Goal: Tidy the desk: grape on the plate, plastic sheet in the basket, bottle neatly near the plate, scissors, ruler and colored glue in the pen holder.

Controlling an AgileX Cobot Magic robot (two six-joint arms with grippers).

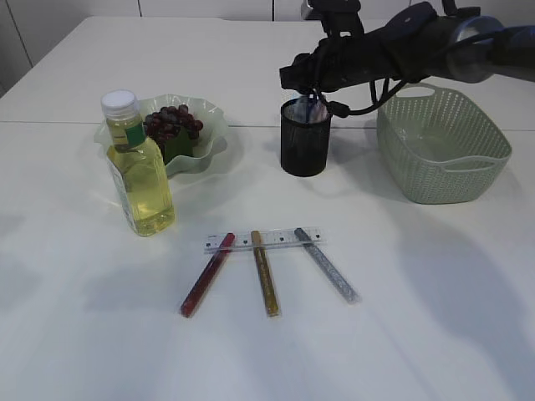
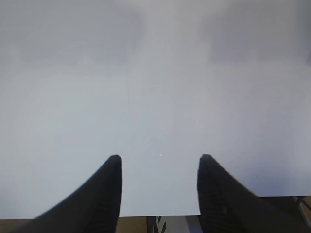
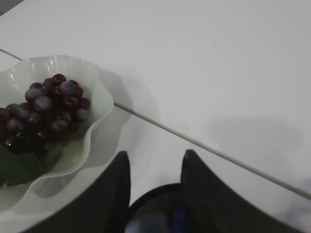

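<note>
My right claw (image 1: 316, 98) hangs just over the black mesh pen holder (image 1: 304, 139), its two fingers (image 3: 112, 194) a little apart with something blurred between them that I cannot make out, so I cannot tell whether it pinches anything; my left claw (image 2: 159, 167) is spread above bare white worktop (image 2: 155, 87); the grape (image 1: 173, 124) lies on the wavy plate (image 1: 213, 125), the bottle (image 1: 137, 170) stands upright just in front of it; the ruler (image 1: 263, 241) lies flat, three colored glue (image 1: 267, 272) sticks touching it; the basket (image 1: 440, 144) sits right of the holder.
</note>
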